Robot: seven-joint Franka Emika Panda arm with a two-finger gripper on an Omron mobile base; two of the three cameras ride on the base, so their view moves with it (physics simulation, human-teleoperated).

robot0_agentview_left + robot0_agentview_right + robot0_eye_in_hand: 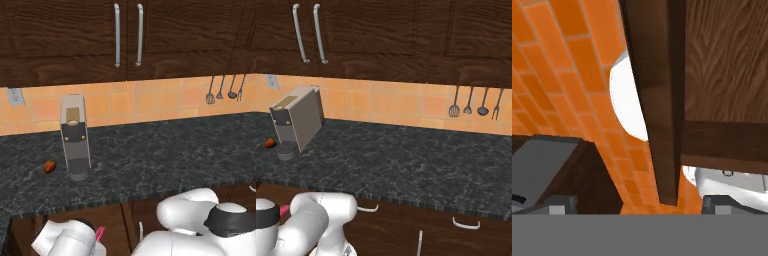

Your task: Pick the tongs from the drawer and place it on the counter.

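Long black speckled stone counter (165, 155), matte, bearing a boxy grey coffee machine (75, 137) and a small red strawberry-like fruit (49, 166). Slender magenta-pink tongs (100, 233): tip visible below the counter edge. Two-finger gripper (639, 204): jaws fully spread, holding nothing, before a dark brown wood-grain drawer (712, 75).

A sliver of the pink tongs (100, 233) pokes up below the counter (150, 160) edge, beside the arm, probably inside the drawer (662, 100). The speckled black counter runs along the tiled wall.

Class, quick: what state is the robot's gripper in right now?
Gripper: open, fingertips spread wide, holding nothing.
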